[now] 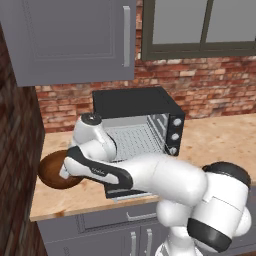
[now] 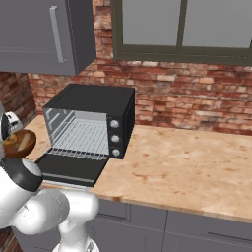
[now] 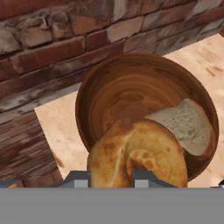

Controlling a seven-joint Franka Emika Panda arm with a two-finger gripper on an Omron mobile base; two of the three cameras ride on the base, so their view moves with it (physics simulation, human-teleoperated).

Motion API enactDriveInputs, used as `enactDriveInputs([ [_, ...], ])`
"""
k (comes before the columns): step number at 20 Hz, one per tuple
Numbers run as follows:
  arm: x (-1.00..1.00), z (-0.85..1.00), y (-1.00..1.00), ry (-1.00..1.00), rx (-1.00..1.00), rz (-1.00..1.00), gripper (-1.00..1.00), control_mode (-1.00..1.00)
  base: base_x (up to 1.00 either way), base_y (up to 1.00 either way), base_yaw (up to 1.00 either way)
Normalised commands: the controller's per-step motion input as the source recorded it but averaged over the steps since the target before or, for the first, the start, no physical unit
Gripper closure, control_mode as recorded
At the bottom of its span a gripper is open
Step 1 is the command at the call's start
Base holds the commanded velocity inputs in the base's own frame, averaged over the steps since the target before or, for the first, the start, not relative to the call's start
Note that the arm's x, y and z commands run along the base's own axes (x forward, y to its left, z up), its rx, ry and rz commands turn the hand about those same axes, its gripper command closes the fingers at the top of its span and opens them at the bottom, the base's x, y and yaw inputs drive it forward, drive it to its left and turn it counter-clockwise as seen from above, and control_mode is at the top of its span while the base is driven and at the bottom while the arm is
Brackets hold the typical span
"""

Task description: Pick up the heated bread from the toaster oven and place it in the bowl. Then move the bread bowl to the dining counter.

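Note:
My gripper [image 3: 110,179] is shut on the heated bread [image 3: 135,155], a golden-brown bun held just over the near rim of the dark wooden bowl [image 3: 131,83]. A pale bread slice [image 3: 188,124] lies inside the bowl at its right. The bowl [image 1: 52,172] stands on the counter left of the black toaster oven [image 1: 137,107], under my hand [image 1: 70,167]. The oven's door is dropped open and its wire rack [image 2: 83,138] is bare. The bowl [image 2: 20,142] also peeks out at the left edge of the right base view. The dining counter is out of view.
A brick wall [image 3: 52,48] rises close behind and left of the bowl. Grey wall cabinets [image 1: 70,35] hang above the oven. The wood-topped counter [image 2: 187,167] runs wide to the oven's right, with handled grey cabinet doors [image 1: 135,235] below.

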Motion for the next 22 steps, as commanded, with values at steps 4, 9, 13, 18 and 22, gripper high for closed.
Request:
enactDriveInputs([
  [4, 0.38, -0.43, 0.81, 0.1, -0.05, 0.0, 1.0, -1.0, 0.0, 0.0, 0.0],
  [9, 0.37, -0.47, 0.21, 0.13, -0.02, 0.0, 1.0, -1.0, 0.0, 0.0, 0.0],
  [13, 0.13, -0.25, 0.0, 0.02, 0.0, 0.0, 1.0, -1.0, 0.0, 0.0, 0.0],
  [18, 0.0, -0.18, 0.02, 0.0, 0.0, 0.0, -1.0, -1.0, 0.0, 0.0, 0.0],
  [22, 0.0, -0.02, 0.02, 0.0, -0.01, 0.0, -1.0, -1.0, 0.0, 0.0, 0.0],
])
